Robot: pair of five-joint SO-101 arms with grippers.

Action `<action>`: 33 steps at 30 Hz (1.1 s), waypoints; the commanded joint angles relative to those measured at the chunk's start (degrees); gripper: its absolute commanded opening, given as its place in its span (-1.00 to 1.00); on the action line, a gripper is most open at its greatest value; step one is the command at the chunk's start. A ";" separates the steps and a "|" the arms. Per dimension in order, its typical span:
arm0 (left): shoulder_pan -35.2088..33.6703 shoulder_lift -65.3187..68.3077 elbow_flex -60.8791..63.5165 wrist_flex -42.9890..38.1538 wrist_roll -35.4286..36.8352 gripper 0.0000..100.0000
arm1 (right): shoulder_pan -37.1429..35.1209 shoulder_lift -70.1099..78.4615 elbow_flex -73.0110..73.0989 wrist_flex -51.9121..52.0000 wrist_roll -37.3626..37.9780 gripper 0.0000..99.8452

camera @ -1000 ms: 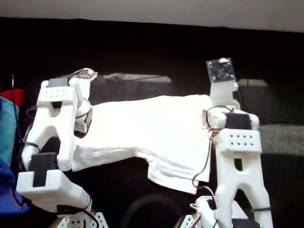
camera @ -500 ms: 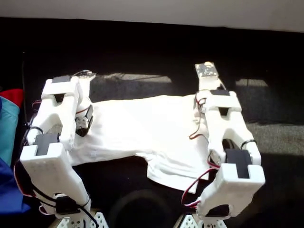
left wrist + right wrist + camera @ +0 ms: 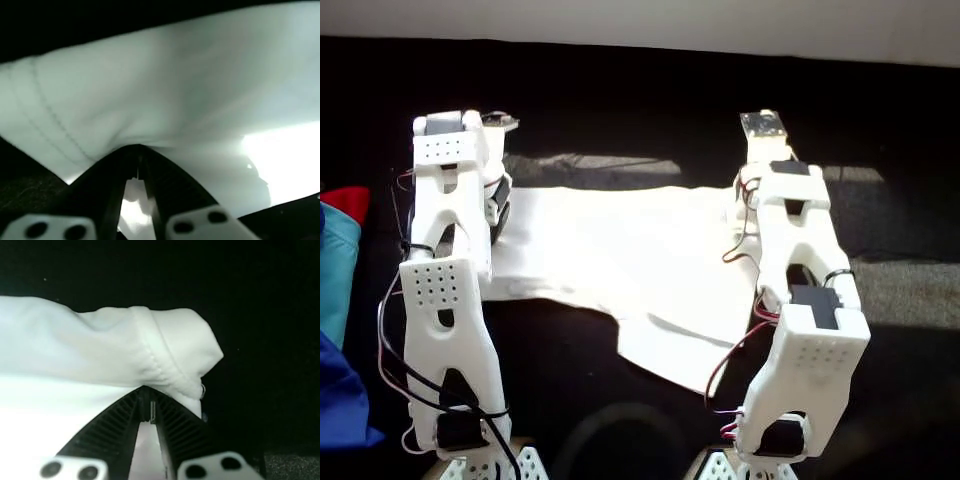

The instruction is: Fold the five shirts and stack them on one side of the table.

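White fabric shirt [image 3: 610, 270] lies spread across the middle of the black desk [image 3: 620, 110], between the two arms. Its far edge runs nearly straight from left to right. Its near edge is uneven, with a loose flap hanging towards the near right.

The left tool [image 3: 137, 155] is closed on the cloth at the left end of the shirt, just inside a stitched hem [image 3: 47, 110]. The fabric puckers where the jaws meet. The right tool [image 3: 146, 395] is closed on a doubled, hemmed corner at the right end of the shirt.

The left arm [image 3: 445, 250] and the right arm [image 3: 800, 260] extend towards the far side of the desk, roughly parallel and well apart. This two-point hold probably serves to keep the far edge taut and level, so that the cloth can be laid flat or drawn over itself without bunching. The loose near-right flap suggests the fold is not yet finished.

A heap of red, teal and blue garments [image 3: 335, 270] rests at the left edge of the desk, apart from the shirt. It cannot be determined whether these are folded.

No writing, label or printed mark can be read on the visible cloth.
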 commanded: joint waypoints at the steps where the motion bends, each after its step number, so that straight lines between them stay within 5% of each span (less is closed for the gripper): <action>1: -1.63 -1.01 -4.79 0.70 -0.44 -0.98 | -0.22 -0.40 -4.53 3.56 -0.35 -0.98; 8: -1.27 -15.25 9.27 0.70 -0.44 -0.98 | -0.92 -14.46 -2.15 7.08 -0.44 -0.98; 15: -0.92 -37.93 33.36 -0.53 -0.70 -0.98 | -7.87 -38.73 20.70 4.97 0.00 -0.98; 25: 3.12 -49.19 72.57 -25.32 -0.53 -0.98 | -15.78 -51.47 49.89 -4.79 0.00 -0.98; 33: -2.42 -49.01 80.04 -34.11 -1.76 -0.98 | -26.15 -51.03 55.52 -6.29 0.00 -0.98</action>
